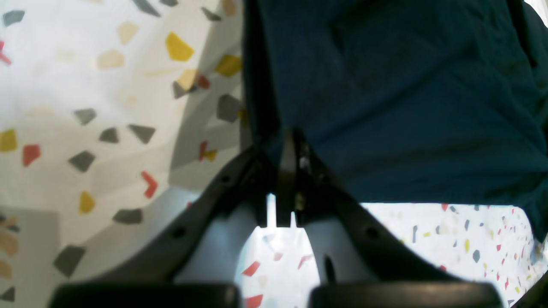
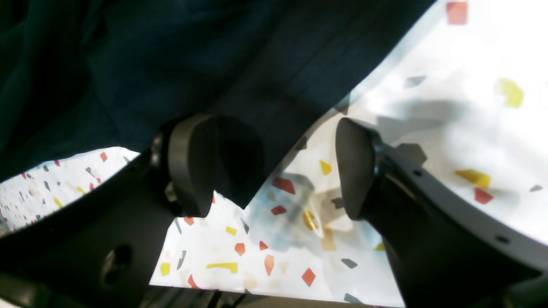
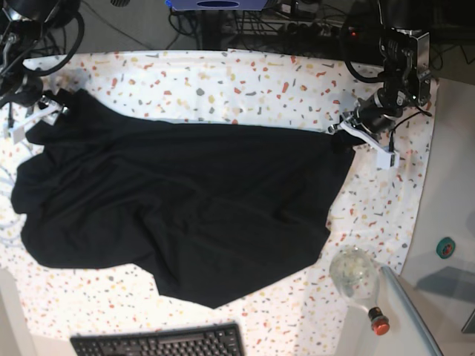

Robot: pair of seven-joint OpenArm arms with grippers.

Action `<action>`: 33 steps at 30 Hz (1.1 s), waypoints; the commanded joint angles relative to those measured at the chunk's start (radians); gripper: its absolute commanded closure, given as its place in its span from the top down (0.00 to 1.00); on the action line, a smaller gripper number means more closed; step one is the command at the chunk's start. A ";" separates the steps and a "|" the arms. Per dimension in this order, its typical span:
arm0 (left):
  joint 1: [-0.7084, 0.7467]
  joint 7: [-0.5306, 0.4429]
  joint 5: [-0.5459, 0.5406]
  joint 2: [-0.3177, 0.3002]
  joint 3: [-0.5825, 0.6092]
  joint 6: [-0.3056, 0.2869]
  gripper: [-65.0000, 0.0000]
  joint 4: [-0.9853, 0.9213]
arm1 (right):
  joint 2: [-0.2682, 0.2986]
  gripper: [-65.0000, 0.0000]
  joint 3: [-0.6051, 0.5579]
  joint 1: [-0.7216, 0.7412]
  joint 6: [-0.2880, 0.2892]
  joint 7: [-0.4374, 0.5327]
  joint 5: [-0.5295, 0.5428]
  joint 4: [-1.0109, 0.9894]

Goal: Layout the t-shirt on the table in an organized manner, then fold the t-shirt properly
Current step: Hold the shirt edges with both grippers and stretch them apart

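The black t-shirt (image 3: 185, 200) lies spread and wrinkled across the speckled table (image 3: 245, 81). At the shirt's right edge, my left gripper (image 3: 347, 132) is shut on the cloth. The left wrist view shows its jaws (image 1: 291, 139) pinched together on the t-shirt (image 1: 406, 107). At the shirt's far left corner stands my right gripper (image 3: 53, 104). In the right wrist view my right gripper (image 2: 272, 171) is open. A corner of the t-shirt (image 2: 171, 64) hangs loose against one of its fingers (image 2: 188, 167), with the other finger apart from the cloth.
A black keyboard (image 3: 159, 343) lies at the near table edge. A clear round bottle (image 3: 355, 273) with a red cap rests near the right front corner. A tape roll (image 3: 445, 247) sits off the table to the right. Cables run along the far side.
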 commanded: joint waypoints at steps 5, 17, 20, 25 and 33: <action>-0.011 -0.017 -0.010 -0.013 -0.004 -0.006 0.00 0.013 | -0.007 0.47 0.002 -0.024 0.006 -0.012 0.003 0.014; -0.013 -0.017 -0.010 -0.012 0.002 -0.006 0.00 0.013 | -0.036 0.00 -0.012 -0.072 0.204 -0.153 0.003 0.197; -0.013 -0.017 -0.010 -0.012 0.000 -0.006 0.00 0.011 | -0.059 0.00 -0.014 -0.093 0.208 -0.241 0.003 0.298; -0.013 -0.017 -0.010 -0.012 -0.003 -0.006 0.00 0.011 | -0.080 0.00 -0.149 -0.124 0.208 -0.288 0.004 0.384; -0.013 -0.017 -0.010 -0.012 -0.003 -0.006 0.00 0.011 | -0.076 0.00 -0.407 -0.124 0.199 -0.290 0.003 0.381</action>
